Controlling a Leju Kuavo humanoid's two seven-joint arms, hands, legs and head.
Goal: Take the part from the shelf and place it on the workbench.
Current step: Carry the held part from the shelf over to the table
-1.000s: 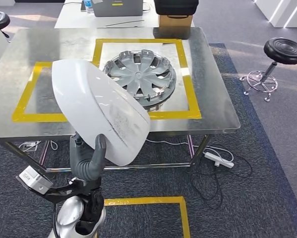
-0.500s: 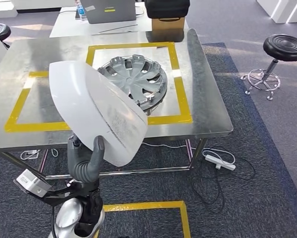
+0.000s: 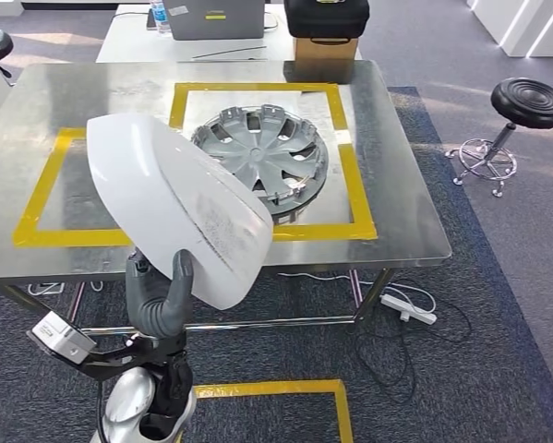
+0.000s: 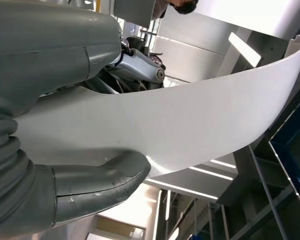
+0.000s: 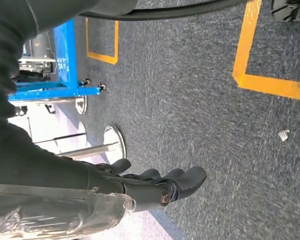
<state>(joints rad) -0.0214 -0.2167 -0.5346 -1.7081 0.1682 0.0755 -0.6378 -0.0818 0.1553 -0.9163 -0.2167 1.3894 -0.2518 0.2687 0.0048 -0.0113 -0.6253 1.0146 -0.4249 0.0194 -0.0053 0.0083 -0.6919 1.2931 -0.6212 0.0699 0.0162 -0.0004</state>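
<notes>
- While you watch from the head view, take the workbench [image 3: 405, 208] first: a big steel top straight ahead of the robot, with two yellow-taped squares side by side.
- Next, the part [image 3: 175, 208], a long white curved shell, is up in the air over the bench's near edge, its long axis running from far-left down to near-right, its upper end overlapping the left taped square [image 3: 40, 198].
- On the bench, the grey wheel cover [image 3: 266, 157] already fills the right-hand square, so my read is the left square is where you'll want this shell to go.
- Now the left hand [image 3: 158, 300]: it grips the shell's lower rim from underneath, thumb pressed on the near face, and the left wrist view shows thumb and fingers clamped either side of the white wall.
- Here's the relation that matters: the free square lies forward and to the left of that hand, and the shell's high end already leans that way, so the carry looks like a push forward and then a lay-down.
- Smallest item, the right hand [image 5: 156, 182] hangs over the carpet, fingers loosely extended, holding nothing.
</notes>
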